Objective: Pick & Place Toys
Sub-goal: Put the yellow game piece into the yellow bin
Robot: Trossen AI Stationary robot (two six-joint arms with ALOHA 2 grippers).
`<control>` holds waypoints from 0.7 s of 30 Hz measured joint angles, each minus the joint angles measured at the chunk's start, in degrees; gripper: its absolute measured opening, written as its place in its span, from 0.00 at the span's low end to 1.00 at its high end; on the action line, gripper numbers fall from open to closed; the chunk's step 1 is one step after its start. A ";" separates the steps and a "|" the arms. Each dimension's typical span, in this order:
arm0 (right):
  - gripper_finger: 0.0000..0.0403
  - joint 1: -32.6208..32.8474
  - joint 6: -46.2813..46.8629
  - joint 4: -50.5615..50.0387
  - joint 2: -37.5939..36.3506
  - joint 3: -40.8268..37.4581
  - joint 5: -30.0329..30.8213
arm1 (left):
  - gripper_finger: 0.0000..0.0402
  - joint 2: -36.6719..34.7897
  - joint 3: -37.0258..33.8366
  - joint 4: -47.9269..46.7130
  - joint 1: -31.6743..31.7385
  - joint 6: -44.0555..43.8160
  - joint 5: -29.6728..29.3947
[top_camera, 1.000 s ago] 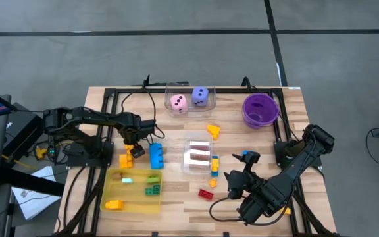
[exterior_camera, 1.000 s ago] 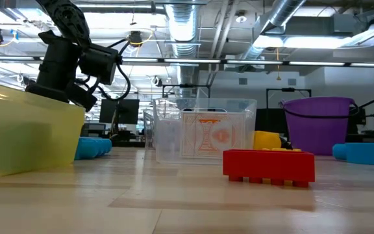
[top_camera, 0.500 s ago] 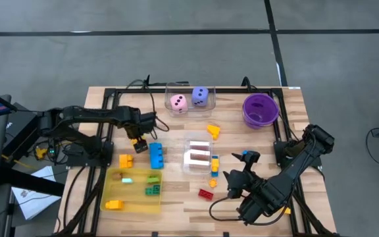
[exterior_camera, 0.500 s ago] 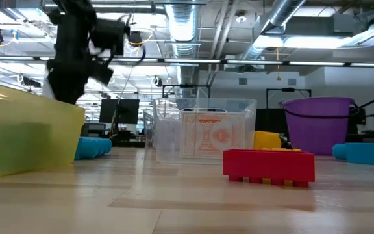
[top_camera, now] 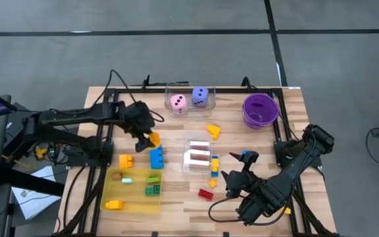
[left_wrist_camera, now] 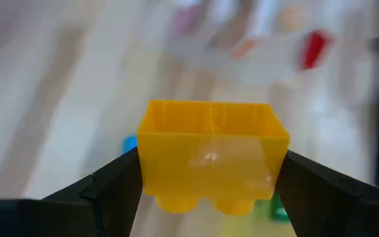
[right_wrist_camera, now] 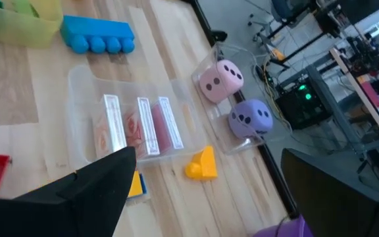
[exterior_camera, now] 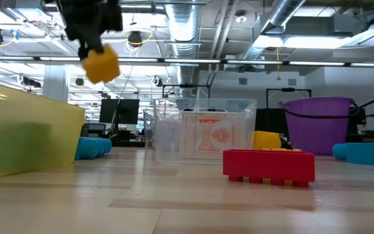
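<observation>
In the high view, the left hand [top_camera: 149,139], left of centre, grips a yellow brick [top_camera: 153,139] above the tabletop [top_camera: 176,201]. The yellow tray [top_camera: 134,201] lies toward the frame's lower left of it. The right hand [top_camera: 232,183], lower right, waits open.

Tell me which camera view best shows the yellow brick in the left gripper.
The left wrist view: the yellow brick fills the middle of the frame, clamped between the left gripper's fingers. The low view shows it hanging high above the table; the high view shows only a small yellow spot. The right wrist view misses it.
</observation>
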 joint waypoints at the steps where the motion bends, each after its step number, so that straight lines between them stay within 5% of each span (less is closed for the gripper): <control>1: 0.92 -0.17 -1.31 1.12 0.00 0.00 0.09 | 0.73 0.14 -0.02 2.10 -1.06 0.10 1.50; 8: 0.92 -1.00 -15.23 13.27 0.00 0.00 0.21 | 0.73 1.34 -0.07 19.54 -9.89 0.25 11.16; 21: 0.92 -0.84 -35.37 32.73 0.00 -0.02 0.06 | 0.73 15.52 -0.11 53.26 -26.35 11.17 12.31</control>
